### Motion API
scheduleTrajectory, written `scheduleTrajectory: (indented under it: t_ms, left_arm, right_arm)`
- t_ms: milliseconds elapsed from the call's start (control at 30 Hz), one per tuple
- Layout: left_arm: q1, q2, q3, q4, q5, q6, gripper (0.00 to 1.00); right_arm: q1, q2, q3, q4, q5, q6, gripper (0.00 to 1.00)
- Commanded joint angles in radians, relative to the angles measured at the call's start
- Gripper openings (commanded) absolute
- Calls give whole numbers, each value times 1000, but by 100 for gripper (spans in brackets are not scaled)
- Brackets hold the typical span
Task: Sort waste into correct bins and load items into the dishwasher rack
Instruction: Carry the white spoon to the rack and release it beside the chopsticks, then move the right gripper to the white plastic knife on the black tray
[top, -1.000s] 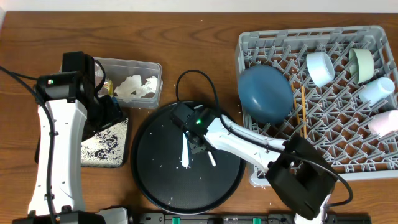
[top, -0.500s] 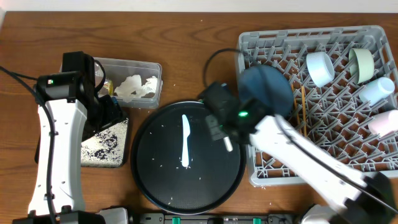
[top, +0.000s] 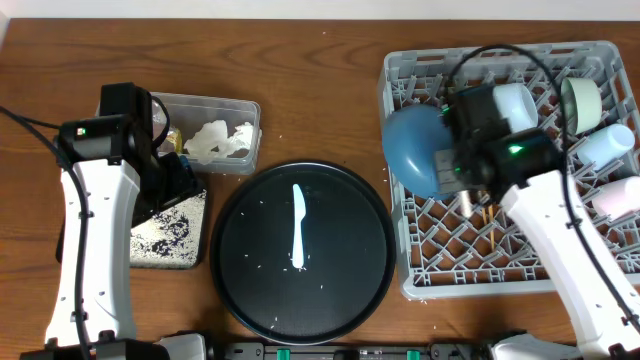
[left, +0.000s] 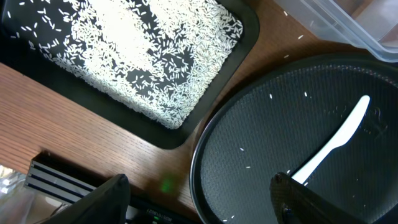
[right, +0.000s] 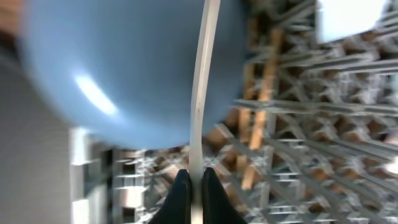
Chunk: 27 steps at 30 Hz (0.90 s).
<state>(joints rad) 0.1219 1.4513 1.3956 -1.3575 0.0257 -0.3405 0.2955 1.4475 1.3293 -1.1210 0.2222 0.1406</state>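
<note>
My right gripper (right: 191, 186) is shut on a white spoon (right: 200, 93) and holds it over the light-grey dishwasher rack (top: 590, 275), just right of the dark-blue dish (top: 420, 150), which fills the upper left of the right wrist view (right: 124, 68). Wooden chopsticks (right: 261, 118) lie in the rack below it. My left gripper (left: 202, 199) is open and empty above the table between the flat black tray of rice grains (left: 124, 62) and the round black tray (left: 249, 143). A white knife (top: 297, 225) lies on the round tray. White napkins (top: 222, 138) sit in the clear tub (top: 200, 102).
The rack also holds a white cup (top: 515, 108), a pale-green bowl (top: 582, 102), a pale-blue cup (top: 606, 145) and a pink cup (top: 616, 196). Loose rice grains are scattered on the round tray. My left arm stands over the flat tray's left side.
My right arm has lifted one spoon off the round tray and swung right and back over the rack. A knife stays on the tray. The left arm has not moved.
</note>
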Motion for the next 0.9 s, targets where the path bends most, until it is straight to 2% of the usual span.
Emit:
scheduleTrajectory:
  t_ms: [0, 333, 867]
  left_arm:
    - [3, -1, -4, -3, -8, -6, 73]
    - [3, -1, -4, -3, -8, -6, 73]
    - [3, -1, -4, -4, -8, -6, 73]
  right_arm:
    - [-65, 19, -2, 6, 44, -142, 1]
    - [-211, 94, -3, 26, 44, -236, 1]
    - [-256, 256, -3, 60, 88, -232, 1]
